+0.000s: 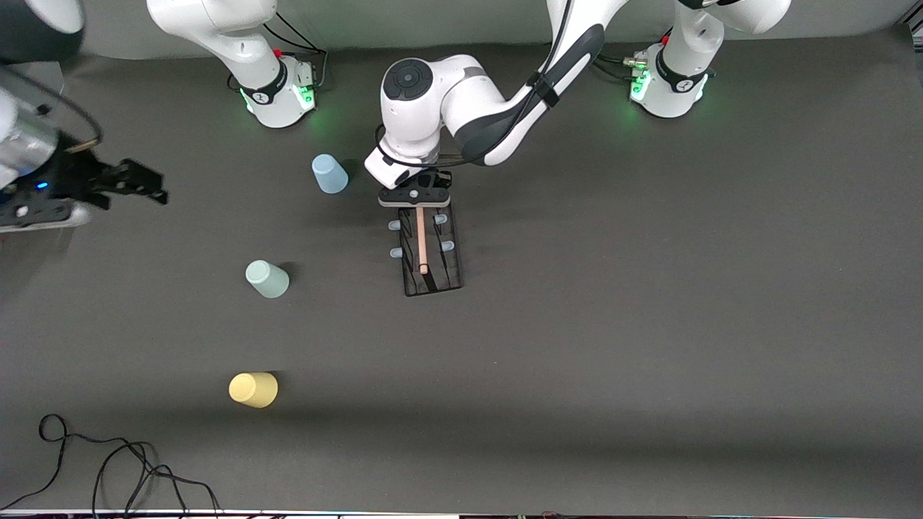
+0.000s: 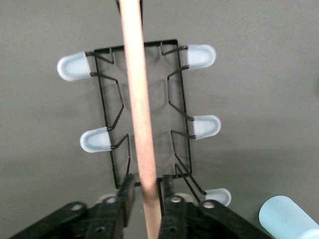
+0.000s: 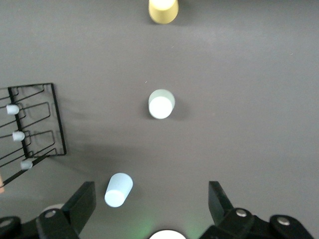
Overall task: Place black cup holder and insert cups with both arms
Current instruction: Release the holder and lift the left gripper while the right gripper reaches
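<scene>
The left gripper (image 1: 416, 204) straddles the black cup holder's (image 1: 431, 249) wooden rod (image 2: 137, 109) — jaws slightly apart; the right gripper (image 3: 152, 201) waits, wide open.

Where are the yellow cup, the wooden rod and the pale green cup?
yellow cup (image 1: 254, 390), front view, on its side wall.
wooden rod (image 2: 137, 109), left wrist view, mid-length.
pale green cup (image 3: 161, 104), right wrist view, on its upturned base.

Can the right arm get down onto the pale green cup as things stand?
Probably yes. The right gripper is open and empty, up over the right arm's end of the table. The pale green cup stands alone, apart from the light blue cup, the yellow cup and the black cup holder.
</scene>
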Available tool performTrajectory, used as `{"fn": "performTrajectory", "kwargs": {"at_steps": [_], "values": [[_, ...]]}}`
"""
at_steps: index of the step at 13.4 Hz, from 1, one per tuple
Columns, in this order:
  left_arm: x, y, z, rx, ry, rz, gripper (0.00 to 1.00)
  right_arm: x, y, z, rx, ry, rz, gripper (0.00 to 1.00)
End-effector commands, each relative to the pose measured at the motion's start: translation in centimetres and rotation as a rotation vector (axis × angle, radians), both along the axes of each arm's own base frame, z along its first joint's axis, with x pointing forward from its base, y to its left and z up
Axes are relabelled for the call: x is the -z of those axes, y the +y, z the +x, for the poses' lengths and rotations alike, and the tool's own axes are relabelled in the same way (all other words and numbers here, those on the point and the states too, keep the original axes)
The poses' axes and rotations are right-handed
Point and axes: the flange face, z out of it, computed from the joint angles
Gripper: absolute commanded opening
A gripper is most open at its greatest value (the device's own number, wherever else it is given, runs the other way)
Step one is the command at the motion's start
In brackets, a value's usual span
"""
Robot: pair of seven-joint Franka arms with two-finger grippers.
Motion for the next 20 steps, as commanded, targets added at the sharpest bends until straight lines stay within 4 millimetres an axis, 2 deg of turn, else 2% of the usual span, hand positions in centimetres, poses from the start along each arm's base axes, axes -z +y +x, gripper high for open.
{"fn": "performTrajectory", "kwargs": {"at_steps": [1, 3, 5, 7, 9, 10, 11, 13, 15, 17, 19, 20], "values": [[-2.9, 1.9, 2.6, -0.009, -0.041, -0.004, 1.00, 0.8, -0.7, -4.5, 0.022, -0.051, 0.031, 1.00], [-6.6, 5.3, 5.5, -0.034, -0.045, -0.001, 1.00, 2.4, -0.9, -5.7, 0.010, -0.084, 0.029, 1.00], [-9.6, 8.4, 7.2, -0.065, -0.055, 0.026, 1.00, 4.3, -1.0, -4.8, 0.003, -0.097, 0.026, 1.00], [-13.1, 14.6, 10.8, -0.060, -0.045, 0.073, 1.00, 7.1, -1.1, -3.7, -0.019, -0.131, 0.002, 1.00], [-15.7, 22.4, 14.6, -0.066, -0.027, 0.123, 1.00, 11.5, -1.1, -2.5, -0.027, -0.143, -0.002, 1.00], [-16.8, 26.9, 16.6, -0.059, -0.025, 0.135, 1.00, 14.1, -0.9, -1.9, -0.029, -0.137, -0.006, 1.00], [-17.2, 30.8, 17.7, -0.015, -0.009, 0.153, 1.00, 16.8, -0.7, -1.3, -0.031, -0.130, -0.010, 1.00], [-17.6, 38.2, 19.2, 0.051, 0.024, 0.134, 1.00, 21.9, -0.6, -1.1, -0.033, -0.149, -0.015, 1.00], [-18.9, 45.1, 20.4, 0.044, 0.032, 0.133, 0.99, 26.3, -0.3, -1.3, -0.036, -0.174, -0.018, 1.00], [-20.3, 51.9, 21.1, 0.066, 0.030, 0.141, 0.98, 29.4, -0.3, -1.1, -0.027, -0.173, -0.018, 1.00], [-21.8, 56.1, 20.6, 0.065, 0.014, 0.131, 0.99, 31.9, -0.2, -0.8, -0.030, -0.175, -0.024, 1.00], [-22.5, 57.4, 20.5, 0.048, 0.000, 0.128, 0.99, 33.3, 0.3, -0.7, -0.040, -0.175, -0.026, 1.00]]}}
